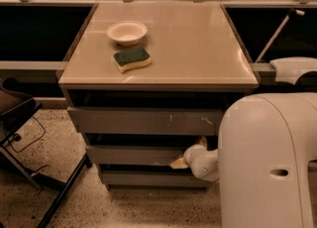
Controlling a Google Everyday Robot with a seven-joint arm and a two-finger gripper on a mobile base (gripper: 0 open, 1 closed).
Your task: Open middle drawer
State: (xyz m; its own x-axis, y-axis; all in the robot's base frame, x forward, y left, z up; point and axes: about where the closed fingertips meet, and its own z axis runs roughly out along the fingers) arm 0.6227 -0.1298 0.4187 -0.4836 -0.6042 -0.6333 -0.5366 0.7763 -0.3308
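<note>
The middle drawer (pixel 131 154) is the second grey front in the cabinet under the beige table, with a small pale chip on its lower edge. It sits a little further out than the bottom front (pixel 148 178) and further in than the scratched top drawer (pixel 143 121). My gripper (pixel 181 161) is at the right part of the middle drawer's front, level with its lower edge and against it. The arm's big white body (pixel 267 162) hides the right end of the top drawer.
On the table top (pixel 198 48) lie a white bowl (pixel 127 32) and a green-and-yellow sponge (pixel 131 59). A dark chair or stand with black legs (pixel 29 138) is on the floor at the left. Cluttered counters run along the back.
</note>
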